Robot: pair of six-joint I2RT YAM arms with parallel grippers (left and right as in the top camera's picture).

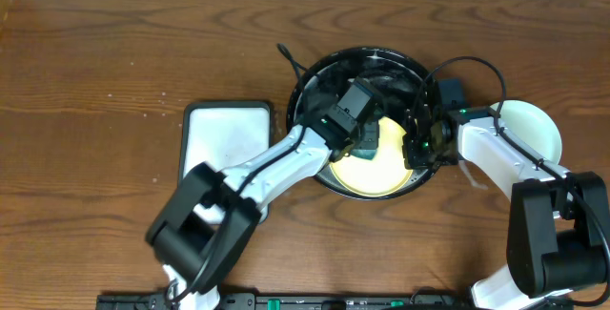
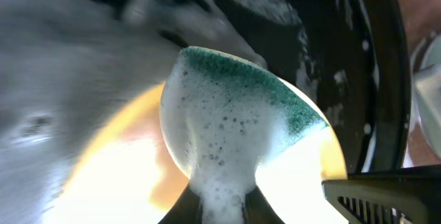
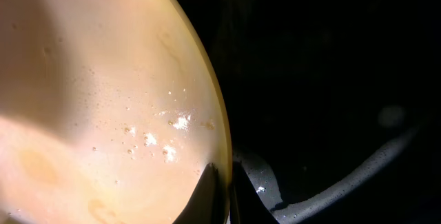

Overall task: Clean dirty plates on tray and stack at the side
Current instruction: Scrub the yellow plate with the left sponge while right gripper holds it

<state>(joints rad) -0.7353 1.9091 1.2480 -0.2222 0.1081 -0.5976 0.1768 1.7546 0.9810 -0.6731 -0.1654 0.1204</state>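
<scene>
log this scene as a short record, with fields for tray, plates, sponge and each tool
tray: black, round, mid-table, foam inside
yellow plate: in the tray, wet
sponge: green, soapy, pressed on the yellow plate
left tool: shut on the sponge
right tool: shut on the yellow plate's rim
pale plate: on the table, right of the tray, partly under the right arm
white tray: on the table, left of the tray
</scene>
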